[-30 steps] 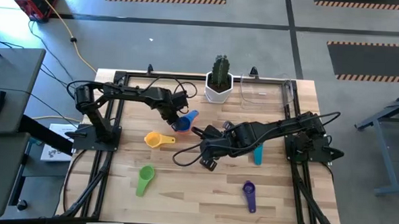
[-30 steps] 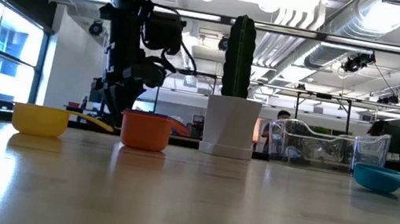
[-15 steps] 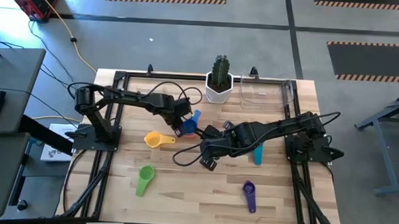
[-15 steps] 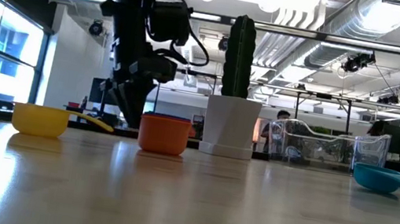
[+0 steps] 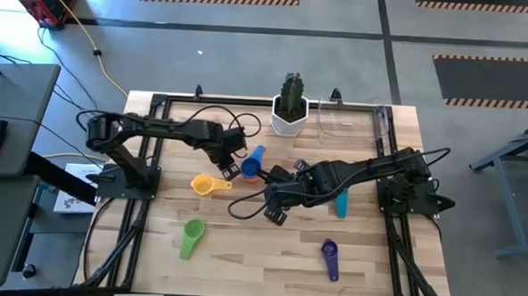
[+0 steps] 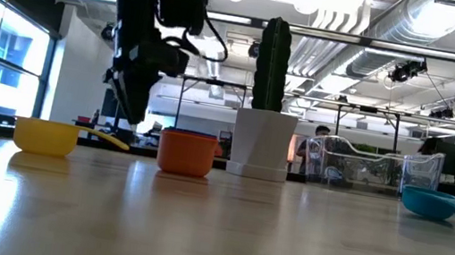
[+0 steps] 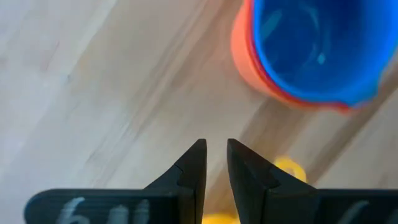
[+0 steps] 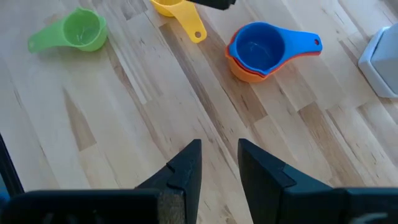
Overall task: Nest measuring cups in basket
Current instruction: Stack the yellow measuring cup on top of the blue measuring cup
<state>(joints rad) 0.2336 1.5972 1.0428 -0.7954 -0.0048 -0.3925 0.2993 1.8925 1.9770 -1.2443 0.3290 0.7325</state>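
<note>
The blue cup (image 5: 250,164) sits nested in the orange-red cup (image 6: 186,153), which rests on its base mid-table. My left gripper (image 7: 216,155) hovers just left of that stack (image 7: 311,53), above the tabletop, with its fingers a narrow gap apart and touching nothing. My right gripper (image 8: 219,155) waits over the table's middle, slightly open. The yellow cup (image 5: 206,185), green cup (image 5: 191,235), teal cup (image 5: 340,203) and purple cup (image 5: 331,256) lie apart on the table. The clear basket (image 5: 350,123) stands at the far edge. No pink cup shows.
A white pot with a cactus (image 5: 290,109) stands at the far edge, between the cup stack and the basket. Black frame rails run along the table's left, right and far sides. Bare wood lies between the green and purple cups at the near side.
My left gripper slid the orange-and-blue stack a short way toward the table's right. It then rose and drew back toward the left edge, coming clear of the stack. The stack stays upright where it was left. The right arm has kept still.
</note>
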